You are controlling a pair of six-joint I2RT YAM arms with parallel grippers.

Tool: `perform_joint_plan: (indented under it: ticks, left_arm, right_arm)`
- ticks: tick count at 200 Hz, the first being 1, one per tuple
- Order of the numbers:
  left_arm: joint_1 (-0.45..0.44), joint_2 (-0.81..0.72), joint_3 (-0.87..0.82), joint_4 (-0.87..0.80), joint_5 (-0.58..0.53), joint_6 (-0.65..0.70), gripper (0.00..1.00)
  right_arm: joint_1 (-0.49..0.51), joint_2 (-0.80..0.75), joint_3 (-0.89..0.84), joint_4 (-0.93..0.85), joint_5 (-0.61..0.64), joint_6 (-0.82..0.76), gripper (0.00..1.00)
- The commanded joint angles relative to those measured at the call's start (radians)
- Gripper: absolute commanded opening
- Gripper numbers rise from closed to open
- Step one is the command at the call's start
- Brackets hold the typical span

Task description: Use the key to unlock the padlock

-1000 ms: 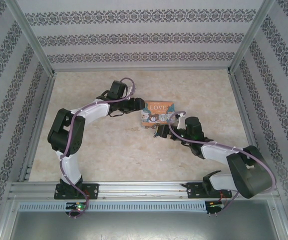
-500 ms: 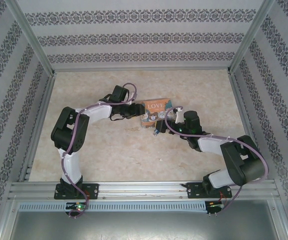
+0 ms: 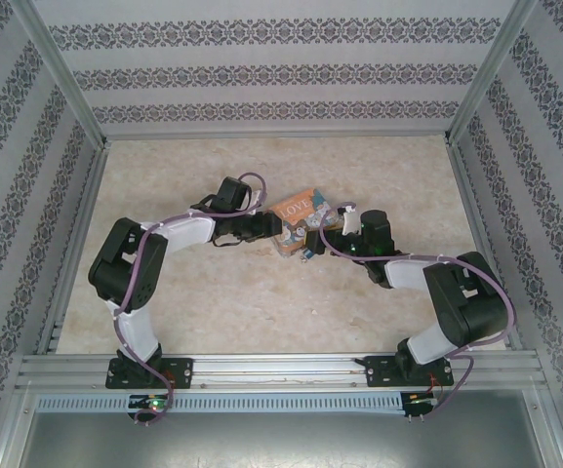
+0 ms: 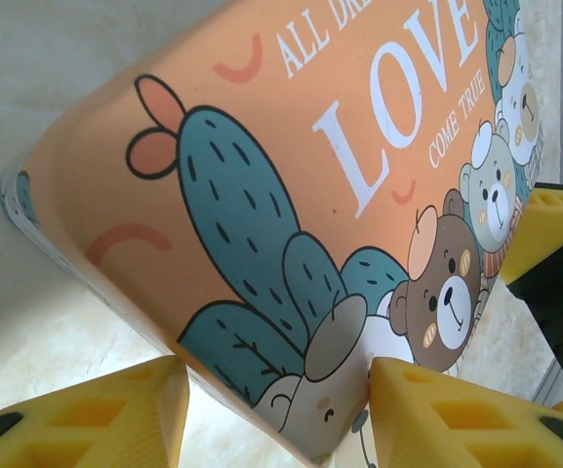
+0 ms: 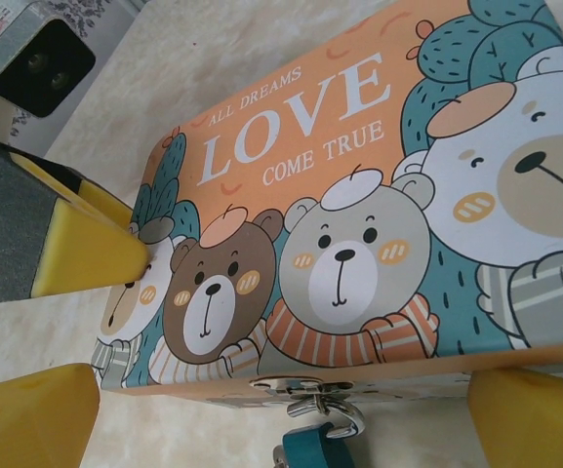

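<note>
Left wrist view: the left gripper (image 4: 276, 375) is part open at the tin's corner, the right gripper (image 5: 283, 402) stands wide open by the padlock (image 5: 310, 454).

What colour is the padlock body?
The padlock is teal-blue. It shows best in the right wrist view, at the tin's front edge.

The top camera looks down from far above the orange bear-printed rectangular tin (image 3: 299, 208); both wrist cameras share that tin close up, from different sides.
</note>
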Motion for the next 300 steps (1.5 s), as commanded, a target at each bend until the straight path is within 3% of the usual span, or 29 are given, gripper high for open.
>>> perform_joint_plan:
  ticks: [1,52,74,112,170,300]
  left_arm:
    - [-0.02,-0.03,-0.001,-0.073,-0.019,0.01,0.52]
    - [-0.02,-0.104,0.026,-0.077,-0.028,-0.007,0.53]
    - [-0.02,-0.126,0.025,-0.041,-0.003,-0.038,0.51]
    - [-0.027,-0.114,0.064,-0.005,0.063,-0.074,0.42]
    - [-0.053,-0.02,0.151,-0.01,0.107,-0.083,0.32]
    - [-0.057,0.129,0.255,-0.083,0.086,-0.036,0.28]
  right_arm:
    - [-0.012,-0.029,-0.009,0.054,-0.041,-0.017,0.96]
    - [-0.028,-0.116,-0.095,0.021,-0.046,0.024,0.94]
    - [-0.028,-0.117,-0.118,0.025,-0.076,0.046,0.89]
    - [-0.025,-0.044,-0.129,0.106,-0.129,0.084,0.78]
    - [-0.018,0.115,-0.105,0.288,-0.136,0.141,0.72]
    - [-0.003,0.265,-0.037,0.379,-0.18,0.158,0.65]
